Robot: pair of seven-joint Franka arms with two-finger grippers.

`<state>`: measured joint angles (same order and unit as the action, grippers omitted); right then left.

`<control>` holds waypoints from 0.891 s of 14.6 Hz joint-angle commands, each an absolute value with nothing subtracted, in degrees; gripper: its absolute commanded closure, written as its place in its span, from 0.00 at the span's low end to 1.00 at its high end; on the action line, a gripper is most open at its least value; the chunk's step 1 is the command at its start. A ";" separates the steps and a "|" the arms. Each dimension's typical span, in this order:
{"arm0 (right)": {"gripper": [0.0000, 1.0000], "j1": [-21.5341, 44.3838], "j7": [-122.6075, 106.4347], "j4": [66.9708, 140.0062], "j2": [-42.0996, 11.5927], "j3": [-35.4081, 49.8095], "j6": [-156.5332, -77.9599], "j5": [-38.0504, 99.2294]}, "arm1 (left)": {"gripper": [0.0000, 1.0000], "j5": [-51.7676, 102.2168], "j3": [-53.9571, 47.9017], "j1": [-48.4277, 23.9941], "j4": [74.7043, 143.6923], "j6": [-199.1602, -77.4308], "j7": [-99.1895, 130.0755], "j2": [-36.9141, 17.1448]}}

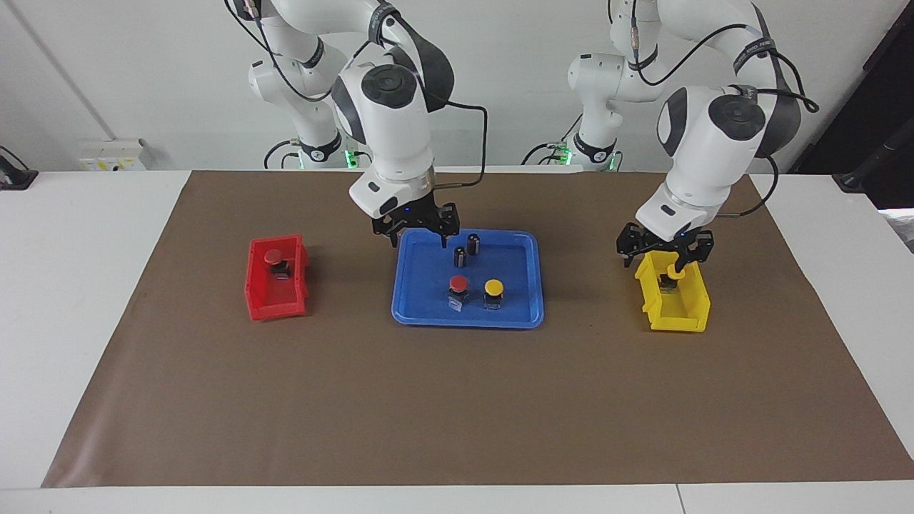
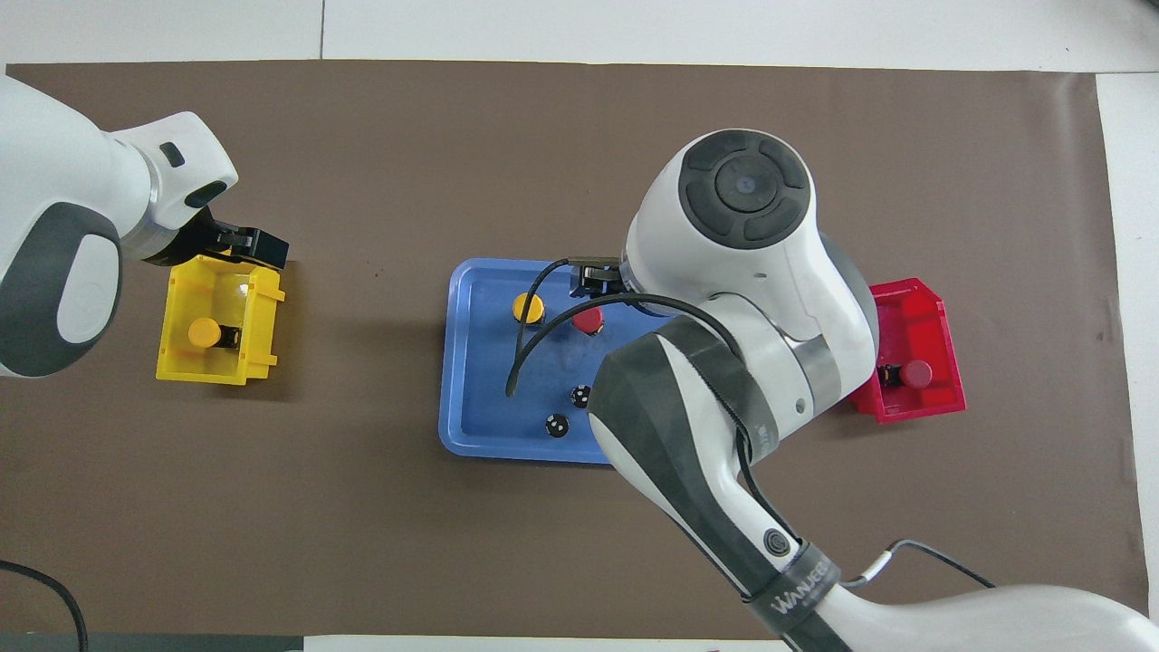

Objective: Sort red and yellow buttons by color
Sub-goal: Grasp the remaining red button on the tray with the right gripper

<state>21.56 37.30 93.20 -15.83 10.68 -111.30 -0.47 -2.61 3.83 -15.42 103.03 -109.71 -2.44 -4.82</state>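
Two dark cylinders beside right tool, over blue tray

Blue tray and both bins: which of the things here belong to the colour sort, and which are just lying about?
Job:
- red button and yellow button on the blue tray
- red button already in the red bin
- yellow button already in the yellow bin

Lying about:
- two dark capless cylinders on the tray, nearer the robots
- brown mat

Overhead: right arm hides blue tray corner, part of red bin; right tool mostly covered.
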 commanded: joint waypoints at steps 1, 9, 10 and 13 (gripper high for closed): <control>0.00 23.72 40.69 93.34 -20.20 10.63 -115.57 -4.47 | 0.00 -3.52 3.25 -14.33 103.09 -108.28 -2.20 -3.25; 0.24 25.05 40.61 96.58 -24.43 10.63 -123.21 -7.82 | 0.00 -2.20 3.25 -13.62 103.54 -110.65 -0.79 -3.34; 0.27 25.05 40.69 97.03 -24.52 10.63 -123.74 -7.74 | 0.00 -2.20 3.25 -13.54 103.54 -110.65 -0.70 -3.34; 0.33 25.14 40.61 97.29 -24.52 10.63 -123.75 -7.82 | 0.00 -2.20 3.25 -13.45 103.36 -110.57 -0.62 -3.34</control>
